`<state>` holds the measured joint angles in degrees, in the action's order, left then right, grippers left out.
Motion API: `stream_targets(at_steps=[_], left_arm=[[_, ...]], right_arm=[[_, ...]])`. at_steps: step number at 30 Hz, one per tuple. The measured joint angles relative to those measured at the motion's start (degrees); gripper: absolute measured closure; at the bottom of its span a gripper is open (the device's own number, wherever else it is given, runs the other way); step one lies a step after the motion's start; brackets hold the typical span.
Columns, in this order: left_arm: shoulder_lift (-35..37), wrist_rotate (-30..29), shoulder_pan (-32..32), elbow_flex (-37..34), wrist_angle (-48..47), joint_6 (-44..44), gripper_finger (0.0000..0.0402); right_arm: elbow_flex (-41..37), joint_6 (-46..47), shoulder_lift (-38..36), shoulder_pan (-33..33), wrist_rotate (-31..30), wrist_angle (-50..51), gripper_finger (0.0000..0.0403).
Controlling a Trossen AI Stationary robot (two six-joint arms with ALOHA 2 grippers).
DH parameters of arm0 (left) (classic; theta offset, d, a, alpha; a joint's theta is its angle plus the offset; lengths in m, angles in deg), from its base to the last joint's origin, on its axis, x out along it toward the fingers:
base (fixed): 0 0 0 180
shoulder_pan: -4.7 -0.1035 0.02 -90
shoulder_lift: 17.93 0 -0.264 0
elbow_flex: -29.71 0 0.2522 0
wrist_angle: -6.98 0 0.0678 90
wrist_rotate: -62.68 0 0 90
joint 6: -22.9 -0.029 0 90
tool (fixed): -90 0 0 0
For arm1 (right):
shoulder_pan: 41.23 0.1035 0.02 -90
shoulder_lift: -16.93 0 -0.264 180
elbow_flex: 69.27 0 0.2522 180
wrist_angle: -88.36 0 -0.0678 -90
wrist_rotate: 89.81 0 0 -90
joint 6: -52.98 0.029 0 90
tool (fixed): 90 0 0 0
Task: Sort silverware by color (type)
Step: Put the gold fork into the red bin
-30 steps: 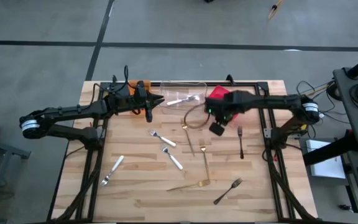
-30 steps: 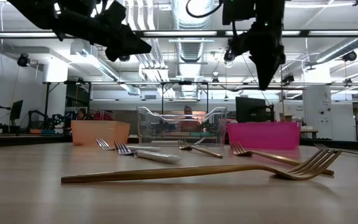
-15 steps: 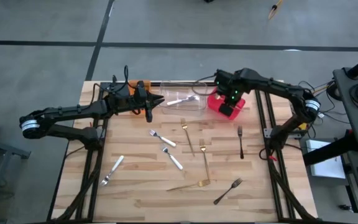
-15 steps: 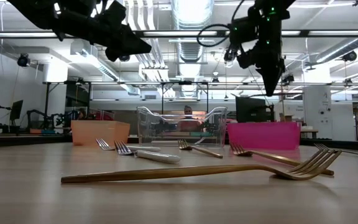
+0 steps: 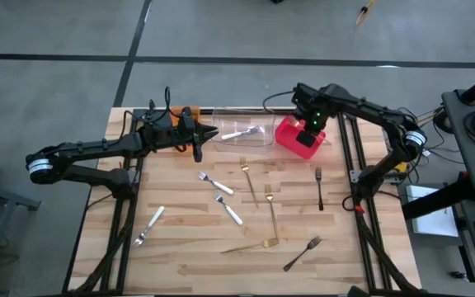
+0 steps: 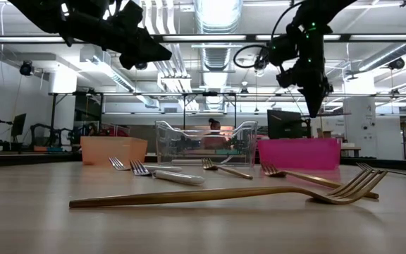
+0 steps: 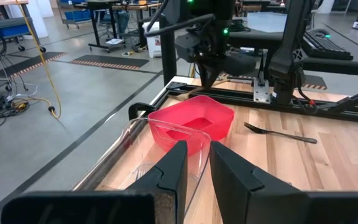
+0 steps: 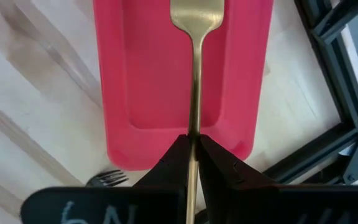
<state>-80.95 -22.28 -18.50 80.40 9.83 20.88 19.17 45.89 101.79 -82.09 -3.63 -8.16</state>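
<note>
the right gripper (image 8: 193, 144) is clamped on the handle of a gold fork (image 8: 194, 74) and hangs over the red bin (image 5: 293, 136) at the back right of the table (image 5: 180, 247), the fork held about level above the bin's empty floor. a second ago this arm was out over the open boards nearer the middle; it has swung back and across, so the carry looks done and what remains is the let-go. that would start gold in the red bin. the left gripper (image 7: 194, 158) has not shifted: it waits at the back left beside the clear bin (image 5: 246, 129), its fingers a narrow gap apart with nothing between them as far as the wrist view shows. one silver fork lies in the clear bin. still loose on the boards are more gold forks (image 5: 271, 216), silver forks (image 5: 215, 184) and black forks (image 5: 319, 188).
</note>
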Motion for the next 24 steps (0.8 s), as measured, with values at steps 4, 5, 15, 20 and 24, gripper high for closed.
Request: stream_targets(at_steps=[4, 5, 15, 20, 24], left_arm=[[0.0, 0.01, 0.01, 0.0, 0.01, -0.02, 0.035], [0.0, 0.01, 0.02, 0.0, -0.01, -0.02, 0.035], [0.01, 0.01, 0.02, 0.0, 0.01, -0.02, 0.035], [0.0, 0.01, 0.01, -0.01, -0.06, -0.02, 0.035], [0.01, 0.0, 0.01, -0.01, -0.06, -0.26, 0.035]], right_arm=[[-0.62, 0.32, 0.0, 0.02, -0.03, -0.34, 0.039], [-0.65, 0.35, 0.0, 0.02, -0.09, -0.58, 0.039], [-0.74, 0.46, 2.27, -0.17, -0.24, -2.81, 0.039], [-0.5, -0.3, 5.9, -0.17, -0.26, -2.48, 0.039], [0.13, -0.73, 8.07, -0.24, -0.74, -2.56, 0.039]])
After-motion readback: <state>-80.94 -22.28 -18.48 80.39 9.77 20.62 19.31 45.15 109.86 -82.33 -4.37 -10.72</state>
